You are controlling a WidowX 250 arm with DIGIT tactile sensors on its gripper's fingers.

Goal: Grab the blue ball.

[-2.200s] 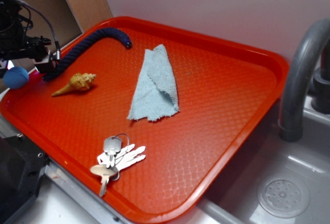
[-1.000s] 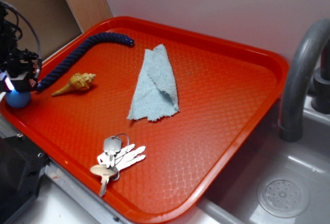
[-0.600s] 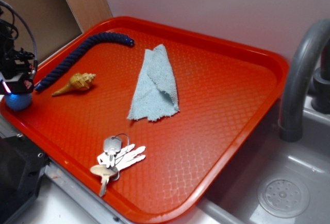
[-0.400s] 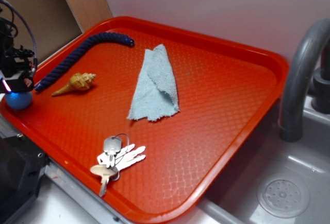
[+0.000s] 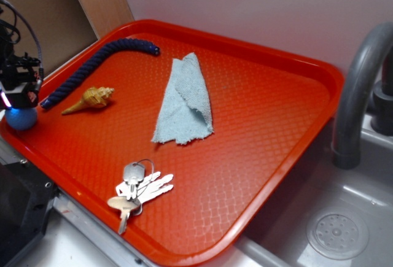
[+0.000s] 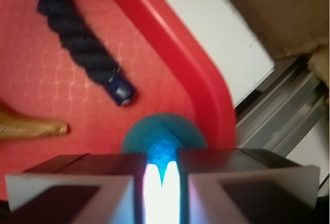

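The blue ball (image 5: pixel 21 119) rests in the near-left corner of the red tray (image 5: pixel 258 156), right under my gripper (image 5: pixel 21 103). In the wrist view the ball (image 6: pixel 164 134) bulges out past my gripper (image 6: pixel 162 159). The jaws stand close together with only a narrow lit slit between them, and the ball's top sits below that slit. The dark navy rope (image 5: pixel 92 64) lies flat beside it, and its capped end (image 6: pixel 121 91) stops just short of the ball.
A tan seashell (image 5: pixel 91 99) lies right of the ball, its tip (image 6: pixel 49 128) close by. A pale blue cloth (image 5: pixel 184 101) and a bunch of keys (image 5: pixel 138 187) lie mid-tray. The tray rim (image 6: pixel 206 85) runs right behind the ball. A sink and faucet (image 5: pixel 359 95) are at the right.
The ball came down from its raised spot onto the tray corner, and the rope settled flat. Over the last second the gripper and ball have barely shifted.
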